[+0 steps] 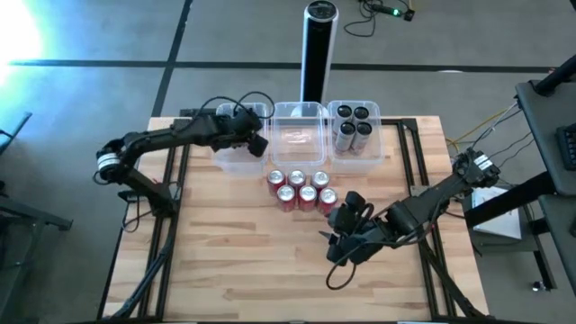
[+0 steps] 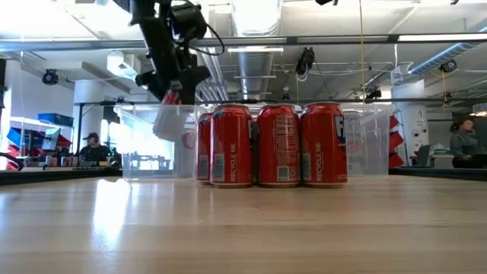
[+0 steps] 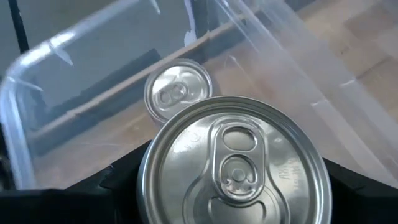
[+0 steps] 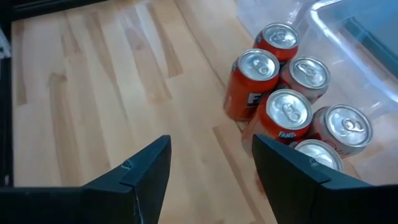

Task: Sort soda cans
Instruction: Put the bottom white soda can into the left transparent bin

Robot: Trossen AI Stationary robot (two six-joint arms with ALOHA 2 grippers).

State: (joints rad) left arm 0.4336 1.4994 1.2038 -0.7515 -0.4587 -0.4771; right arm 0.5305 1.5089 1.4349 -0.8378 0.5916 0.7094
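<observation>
My left gripper (image 1: 256, 141) is over the left clear tub (image 1: 232, 155), shut on a silver can (image 2: 167, 120). Its silver top (image 3: 236, 163) fills the left wrist view. One more silver can (image 3: 177, 93) stands on that tub's floor. Several red cans (image 1: 301, 189) stand bunched on the table in front of the tubs and also show in the low view (image 2: 278, 144). My right gripper (image 1: 340, 221) is open, high over the table just right of and nearer than the red cans (image 4: 286, 112), touching nothing. My left gripper pinches the silver can between its two fingers (image 3: 127, 174), one on each side of the wall just under the top rim (image 3: 152, 186). The fingers come from above. The can is lifted clear and hangs tilted, its lower end (image 2: 161, 131) dipping below the tub's rim.
The middle tub (image 1: 297, 115) shows no cans. The right tub (image 1: 376, 153) holds several dark grey cans (image 1: 354, 126). A tall black post (image 1: 317, 49) stands behind the tubs. Bare wooden table (image 1: 252, 261) lies toward the near edge. People sit far off in the room (image 2: 463, 141).
</observation>
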